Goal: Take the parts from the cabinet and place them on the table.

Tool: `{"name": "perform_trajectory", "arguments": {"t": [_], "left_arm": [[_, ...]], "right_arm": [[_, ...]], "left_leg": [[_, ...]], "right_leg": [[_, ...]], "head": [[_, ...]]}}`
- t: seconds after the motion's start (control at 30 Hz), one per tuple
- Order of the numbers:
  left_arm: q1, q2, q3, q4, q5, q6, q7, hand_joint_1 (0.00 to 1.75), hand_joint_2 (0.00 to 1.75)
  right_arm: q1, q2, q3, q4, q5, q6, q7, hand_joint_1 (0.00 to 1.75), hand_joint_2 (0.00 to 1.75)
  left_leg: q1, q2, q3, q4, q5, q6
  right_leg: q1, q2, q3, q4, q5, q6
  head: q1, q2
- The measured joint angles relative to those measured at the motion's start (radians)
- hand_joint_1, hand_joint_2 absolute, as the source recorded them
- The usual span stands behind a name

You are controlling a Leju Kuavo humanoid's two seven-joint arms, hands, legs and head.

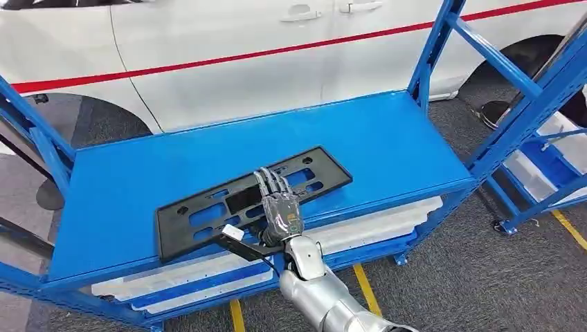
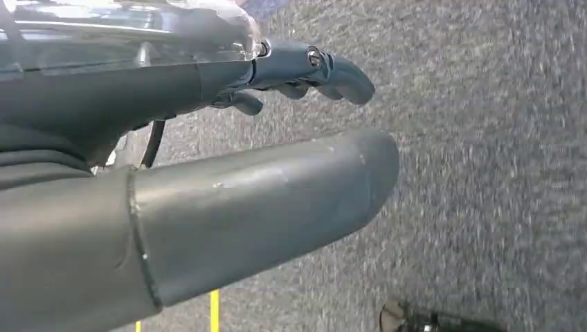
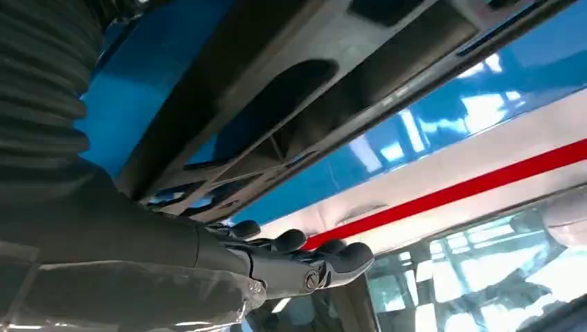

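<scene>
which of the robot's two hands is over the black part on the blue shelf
The right hand, stretched over the black part on the shelf; the left hand hangs over grey floor.

A white car with a red stripe along its side stands just beyond the far edge of the blue rack. Grey carpet covers the floor, crossed by yellow lines near the rack's front edge. A second blue frame holding white panels stands at the right.
</scene>
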State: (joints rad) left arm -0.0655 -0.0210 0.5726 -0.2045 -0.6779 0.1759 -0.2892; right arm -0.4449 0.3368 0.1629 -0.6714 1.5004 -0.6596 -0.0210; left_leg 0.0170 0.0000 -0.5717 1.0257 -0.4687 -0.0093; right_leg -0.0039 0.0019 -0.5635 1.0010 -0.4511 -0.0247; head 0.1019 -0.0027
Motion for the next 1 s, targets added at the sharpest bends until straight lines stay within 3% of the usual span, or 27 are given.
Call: {"name": "perform_trajectory", "arguments": {"t": [0.03,0.1,0.13,0.17,0.2,0.27,0.3,0.33,0.37,0.47,0.53,0.6,0.63,0.67,0.7,0.73,0.8,0.83,0.87,0.97,1.0], "left_arm": [[0.000,0.000,0.000,0.000,-0.001,-0.001,0.000,0.00,0.00],[0.001,0.001,0.000,0.000,-0.003,-0.001,0.003,0.00,0.00],[0.003,0.001,0.000,0.000,-0.005,-0.001,0.005,0.00,0.00],[0.006,0.001,0.000,0.000,-0.008,-0.001,0.008,0.00,0.00],[0.006,0.001,0.000,0.000,-0.010,-0.001,0.009,0.00,0.00],[0.004,0.002,0.000,0.000,-0.015,-0.002,0.011,0.00,0.00],[0.003,0.003,0.000,0.000,-0.018,-0.002,0.011,0.00,0.00],[0.001,0.003,0.000,0.000,-0.019,-0.002,0.011,0.00,0.00],[-0.001,0.003,0.000,0.000,-0.019,-0.002,0.011,0.00,0.00],[0.000,0.002,0.000,0.000,-0.019,-0.002,0.011,0.00,0.00],[-0.003,0.002,0.000,0.000,-0.021,-0.003,0.012,0.00,0.00],[-0.005,0.002,0.000,0.000,-0.026,-0.004,0.013,0.00,0.00],[-0.005,0.002,0.000,0.000,-0.033,-0.004,0.014,0.00,0.00],[-0.005,0.003,0.001,0.000,-0.037,-0.005,0.014,0.00,0.00],[-0.006,0.004,0.002,0.000,-0.044,-0.006,0.015,0.00,0.00],[-0.006,0.005,0.003,0.000,-0.049,-0.008,0.018,0.00,0.00],[-0.007,0.005,0.007,0.000,-0.058,-0.010,0.020,0.00,0.00],[-0.007,0.005,0.009,0.000,-0.063,-0.010,0.021,0.00,0.00],[-0.007,0.005,0.011,0.000,-0.067,-0.011,0.021,0.00,0.00],[-0.006,0.008,0.017,0.000,-0.078,-0.013,0.021,0.00,0.00],[-0.006,0.011,0.019,0.000,-0.084,-0.013,0.021,0.00,0.00]], "right_arm": [[-0.002,0.000,0.000,0.003,-0.002,0.000,0.002,0.00,1.75],[-0.002,0.000,0.004,0.009,-0.002,0.000,0.002,0.00,1.75],[-0.003,0.000,0.006,0.012,-0.002,0.000,0.002,0.00,1.75],[-0.003,0.000,0.008,0.014,-0.001,0.000,0.005,0.00,1.75],[-0.003,0.000,0.009,0.015,0.001,0.000,0.009,0.00,1.75],[-0.007,0.000,0.013,0.017,0.013,0.000,0.024,0.00,1.75],[-0.010,0.000,0.016,0.018,0.017,0.000,0.031,0.00,1.75],[-0.013,0.000,0.021,0.020,0.019,0.000,0.037,0.00,1.75],[-0.015,0.000,0.025,0.020,0.022,0.000,0.037,0.00,1.75],[-0.018,0.000,0.027,0.024,0.026,0.000,0.038,0.00,1.75],[-0.020,-0.001,0.027,0.027,0.029,0.000,0.039,0.00,1.75],[-0.026,-0.004,0.034,0.036,0.032,0.000,0.063,0.00,1.75],[-0.032,-0.009,0.042,0.042,0.036,0.000,0.082,0.00,1.75],[-0.037,-0.016,0.051,0.047,0.041,0.000,0.097,0.00,1.75],[-0.041,-0.025,0.058,0.050,0.049,0.000,0.115,0.00,1.75],[-0.048,-0.035,0.062,0.052,0.053,0.000,0.133,0.00,1.75],[-0.060,-0.051,0.070,0.055,0.062,0.000,0.154,0.00,1.75],[-0.070,-0.064,0.075,0.057,0.067,0.000,0.170,0.00,1.75],[-0.079,-0.075,0.080,0.059,0.067,0.000,0.185,0.00,1.75],[-0.105,-0.111,0.087,0.064,0.067,0.000,0.203,0.00,1.75],[-0.114,-0.121,0.088,0.066,0.067,0.000,0.208,0.00,1.75]], "left_leg": [[0.000,0.000,-0.023,0.047,-0.034,-0.001],[0.001,0.000,-0.096,0.203,-0.109,-0.009],[0.002,0.000,-0.126,0.267,-0.129,-0.012],[0.003,0.000,-0.138,0.290,-0.123,-0.015],[0.005,0.001,-0.126,0.262,-0.095,-0.016],[0.009,0.001,-0.045,0.096,-0.003,-0.017],[0.012,0.002,-0.008,0.021,0.024,-0.017],[0.003,0.000,0.002,-0.003,0.001,-0.014],[0.004,-0.003,0.000,0.000,0.006,-0.002],[0.003,-0.003,-0.003,-0.004,0.012,0.014],[0.009,0.000,0.000,-0.012,0.018,0.024],[0.007,0.001,-0.006,-0.012,0.021,0.030],[0.006,0.003,-0.008,-0.012,0.021,0.031],[0.006,0.003,-0.008,-0.012,0.022,0.031],[0.006,0.003,-0.007,-0.012,0.021,0.031],[0.006,0.001,-0.005,-0.011,0.021,0.031],[0.006,-0.001,-0.003,-0.010,0.021,0.030],[0.006,-0.003,-0.004,-0.010,0.021,0.030],[-0.001,-0.006,-0.008,-0.005,0.020,0.022],[0.002,-0.006,-0.007,-0.015,0.027,0.005],[0.001,-0.006,-0.009,-0.012,0.023,-0.001]], "right_leg": [[-0.001,-0.002,0.001,-0.003,0.002,-0.007],[0.001,-0.003,-0.002,-0.002,0.001,-0.009],[0.001,-0.003,-0.003,-0.001,0.001,-0.009],[0.001,-0.002,-0.002,0.000,0.001,-0.009],[0.000,-0.002,-0.001,0.002,-0.001,-0.009],[-0.002,0.002,0.001,0.010,-0.006,-0.004],[-0.003,0.003,0.000,0.017,-0.011,0.001],[0.005,0.006,-0.007,0.027,-0.017,0.010],[0.005,0.009,-0.010,0.029,-0.015,0.013],[0.004,0.009,-0.009,0.023,-0.010,0.028],[0.000,0.007,-0.018,0.045,-0.033,0.037],[-0.002,0.004,-0.093,0.201,-0.120,0.047],[-0.002,0.004,-0.130,0.275,-0.148,0.049],[-0.002,0.004,-0.153,0.322,-0.155,0.050],[-0.003,0.004,-0.152,0.320,-0.137,0.050],[-0.003,0.003,-0.129,0.274,-0.101,0.048],[-0.002,0.003,-0.049,0.114,-0.021,0.038],[0.001,0.003,-0.014,0.035,-0.010,0.029],[0.008,0.002,-0.011,0.021,-0.014,0.025],[0.012,0.004,-0.015,0.021,-0.009,0.014],[-0.001,0.003,-0.006,0.006,0.002,0.003]], "head": [[-0.001,0.000],[-0.002,0.000],[-0.001,0.000],[-0.001,0.000],[-0.001,0.000],[-0.002,0.000],[-0.001,0.000],[-0.002,0.000],[0.000,0.000],[-0.001,0.000],[0.000,0.000],[0.000,0.000],[0.000,0.000],[0.000,0.000],[0.000,0.000],[0.000,0.000],[0.000,0.000],[0.000,0.000],[-0.001,0.000],[0.000,0.000],[0.000,0.000]]}}
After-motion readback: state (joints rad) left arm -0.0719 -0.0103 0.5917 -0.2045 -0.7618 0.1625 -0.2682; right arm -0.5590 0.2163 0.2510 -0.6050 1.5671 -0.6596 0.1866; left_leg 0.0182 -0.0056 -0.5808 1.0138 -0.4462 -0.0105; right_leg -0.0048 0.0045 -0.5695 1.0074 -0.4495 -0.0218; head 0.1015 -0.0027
